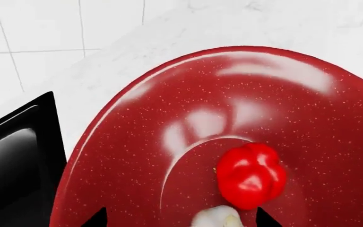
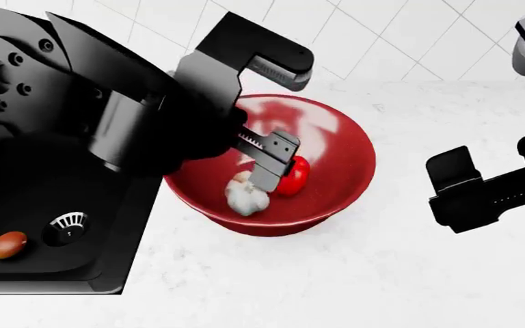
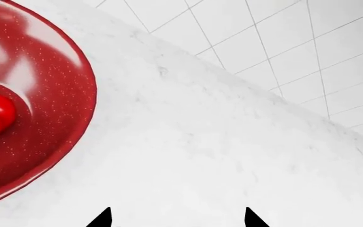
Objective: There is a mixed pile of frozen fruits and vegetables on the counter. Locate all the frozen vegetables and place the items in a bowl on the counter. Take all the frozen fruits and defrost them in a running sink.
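White marbled counter [image 2: 354, 273] with white tiled wall [image 2: 381, 34] behind. Black sink [image 2: 80, 266] set into counter at left, holding an oval red-orange fruit [image 2: 7, 245] beside a round silver drain [image 2: 68, 228]. Large glossy red bowl [image 2: 335, 147] on counter just beside sink, holding red bell pepper [image 2: 292, 175] and whitish garlic bulb [image 2: 246, 195], touching or nearly so. Left gripper [image 2: 267, 160] above bowl, fingers spread apart, holding nothing. Right gripper [image 3: 177, 220] over bare counter, apart from bowl, fingers spread, empty. Fruit and drain visible from head view only. Left wrist view close on pepper, garlic at frame edge.
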